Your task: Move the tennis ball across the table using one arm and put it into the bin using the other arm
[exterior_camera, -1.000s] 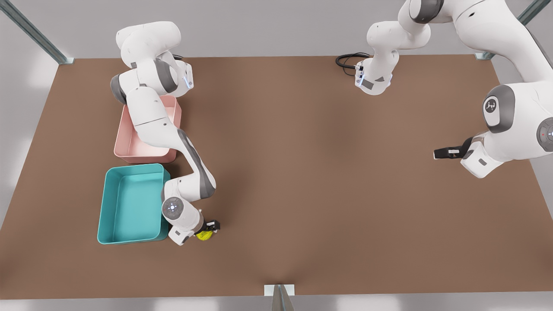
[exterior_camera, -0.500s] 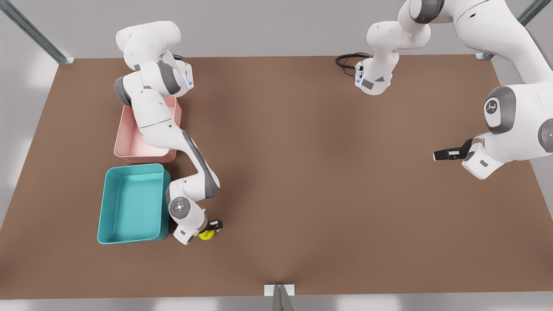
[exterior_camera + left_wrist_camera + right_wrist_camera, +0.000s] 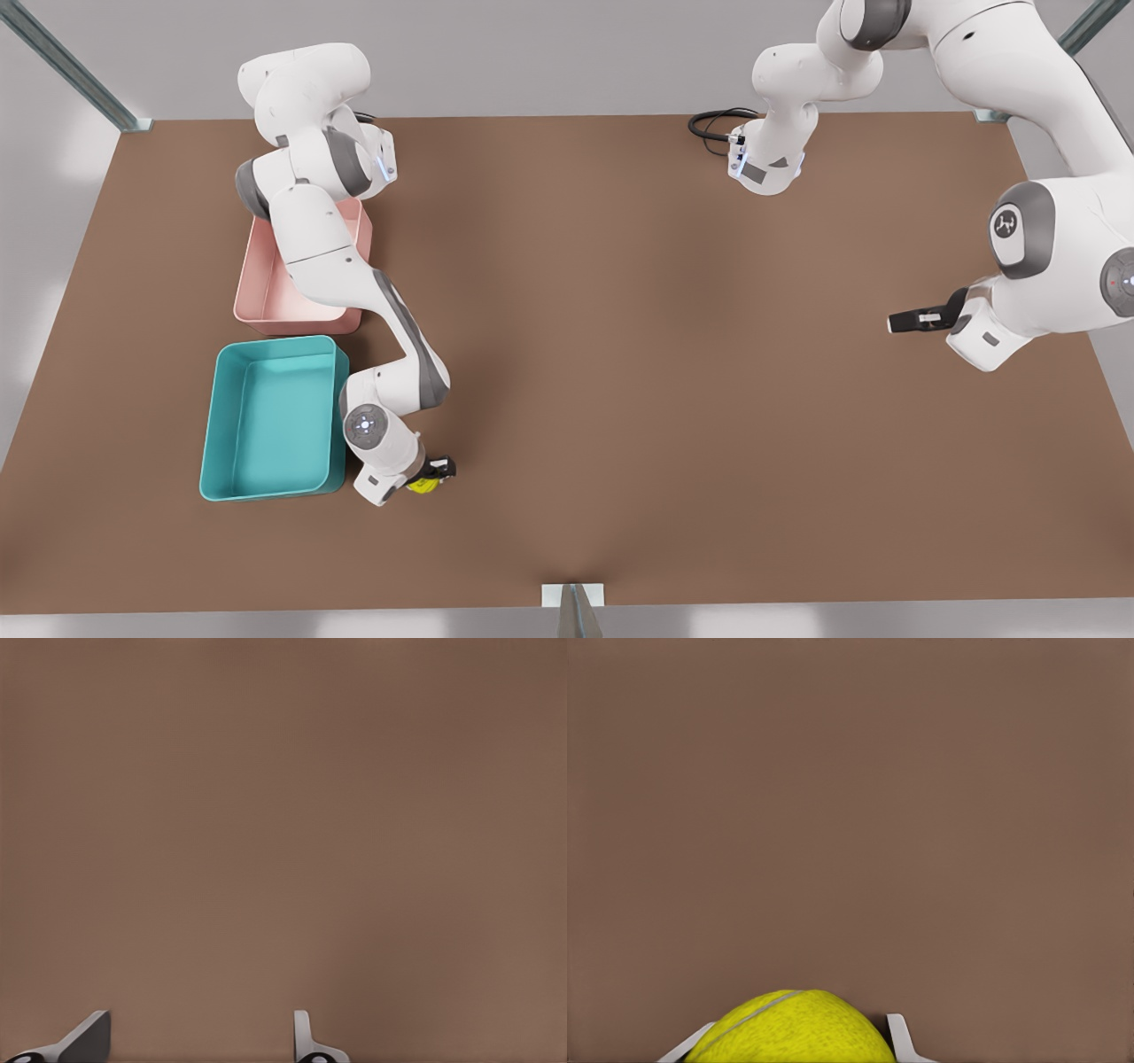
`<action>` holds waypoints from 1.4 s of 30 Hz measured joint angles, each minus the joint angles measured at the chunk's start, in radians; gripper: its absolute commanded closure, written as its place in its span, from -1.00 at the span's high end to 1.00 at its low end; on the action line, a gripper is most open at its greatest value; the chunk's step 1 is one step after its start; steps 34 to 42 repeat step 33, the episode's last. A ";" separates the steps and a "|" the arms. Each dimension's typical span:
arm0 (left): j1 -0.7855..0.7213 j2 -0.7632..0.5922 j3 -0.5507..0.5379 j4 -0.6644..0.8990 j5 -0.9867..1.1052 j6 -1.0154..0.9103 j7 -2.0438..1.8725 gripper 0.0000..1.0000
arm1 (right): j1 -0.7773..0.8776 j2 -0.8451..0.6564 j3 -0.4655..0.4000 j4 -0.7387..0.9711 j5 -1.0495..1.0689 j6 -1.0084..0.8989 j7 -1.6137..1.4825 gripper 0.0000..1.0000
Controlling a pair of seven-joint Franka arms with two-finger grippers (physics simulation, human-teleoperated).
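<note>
Tennis ball [image 3: 424, 483] down in the lower left of the front view, pinched between the fingers of the right gripper [image 3: 431, 476], just beside the teal bin [image 3: 232, 416] on its right-hand wall. Same ball in the right wrist view [image 3: 790, 1028], a pale fingertip [image 3: 902, 1036] hugging each flank, brown table [image 3: 620, 354] beyond it. Whether lifted clear of the tabletop or resting on it: cannot tell.

Left gripper [image 3: 912, 318] far off at the front view's right edge, fingers spread with nothing between them, as the left wrist view [image 3: 199, 1041] confirms over bare brown surface. Waiting, by the look of it.

Progress, as a judgement: crossing of the table apparently done, since the ball sits at the bin end, well apart from the idle arm. Second arm now gripping. Left to do: raise the ball, carry it over the teal rim, release inside. Pink bin [image 3: 266, 301] behind, partly under the arm, holding nothing visible.
</note>
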 measured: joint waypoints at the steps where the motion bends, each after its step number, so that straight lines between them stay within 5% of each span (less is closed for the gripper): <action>1: 0.000 0.000 0.000 0.000 0.000 0.001 0.000 1.00 | -0.004 -0.007 0.003 0.002 0.003 0.001 -0.002 0.20; 5: 0.000 -0.002 0.000 0.000 0.000 0.002 -0.002 1.00 | -0.025 -0.077 0.006 -0.016 0.008 -0.003 -0.028 0.20; 10: -0.005 -0.013 -0.001 0.006 0.002 -0.003 -0.003 1.00 | -0.149 -0.359 0.007 -0.255 0.010 -0.081 -0.105 0.20; 14: -0.007 -0.023 -0.008 0.008 0.004 -0.006 -0.005 1.00 | -0.280 -0.405 0.001 -0.274 0.012 -0.211 -0.198 0.20; 15: -0.008 -0.023 -0.010 0.008 0.004 -0.006 -0.006 1.00 | -0.287 -0.404 0.001 -0.276 0.013 -0.239 -0.219 0.32; 16: -0.008 -0.024 -0.013 0.008 0.004 -0.008 -0.006 1.00 | -0.291 -0.400 0.001 -0.276 0.007 -0.265 -0.235 1.00; 23: -0.011 -0.039 -0.024 0.008 0.006 -0.028 -0.010 1.00 | -0.275 -0.384 0.007 -0.239 0.077 -0.370 -0.299 1.00; 33: -0.017 -0.040 -0.047 0.009 0.010 -0.057 -0.034 1.00 | -0.279 -0.857 -0.039 -0.274 0.084 -0.791 -0.237 1.00; 42: -0.017 -0.040 -0.047 0.009 0.010 -0.057 -0.034 1.00 | -0.279 -0.857 -0.039 -0.274 0.084 -0.791 -0.237 1.00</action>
